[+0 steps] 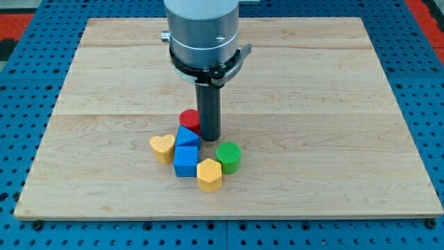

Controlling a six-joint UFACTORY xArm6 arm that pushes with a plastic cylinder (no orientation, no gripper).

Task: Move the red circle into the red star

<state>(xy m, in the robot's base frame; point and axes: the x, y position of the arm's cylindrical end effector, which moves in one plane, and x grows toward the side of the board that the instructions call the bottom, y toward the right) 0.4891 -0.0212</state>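
Observation:
The red circle sits near the middle of the wooden board, partly hidden behind the rod. My tip is just to the view's right of the red circle, touching or nearly touching it. No red star shows anywhere in the view. A blue block lies right below the red circle, and a blue cube lies below that.
A yellow heart lies left of the blue blocks. A yellow hexagon-like block lies at the cluster's bottom. A green circle stands to the right of it. The blue pegboard table surrounds the board.

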